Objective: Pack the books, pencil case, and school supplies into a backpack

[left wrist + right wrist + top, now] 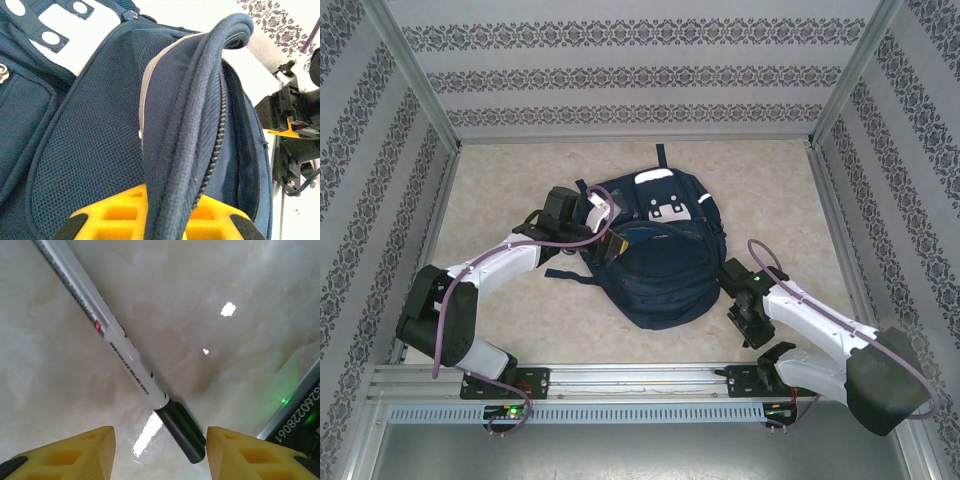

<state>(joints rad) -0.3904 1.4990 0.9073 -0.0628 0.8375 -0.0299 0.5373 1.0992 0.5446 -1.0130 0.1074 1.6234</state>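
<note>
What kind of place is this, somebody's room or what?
Probably a robot test booth, not a home. Patterned wall panels in a metal frame box in a marble-look table with a backpack on it. A left arm and a right arm are bolted to a rail at its near edge.

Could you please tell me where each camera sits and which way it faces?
Top external: overhead behind the bases, looking down on table, both arms, backpack.
Left wrist: on left gripper, facing the backpack rim it pinches.
Right wrist: on right gripper, looking down past its open jaws at pen.
Shared: backpack, top and left wrist.
</note>
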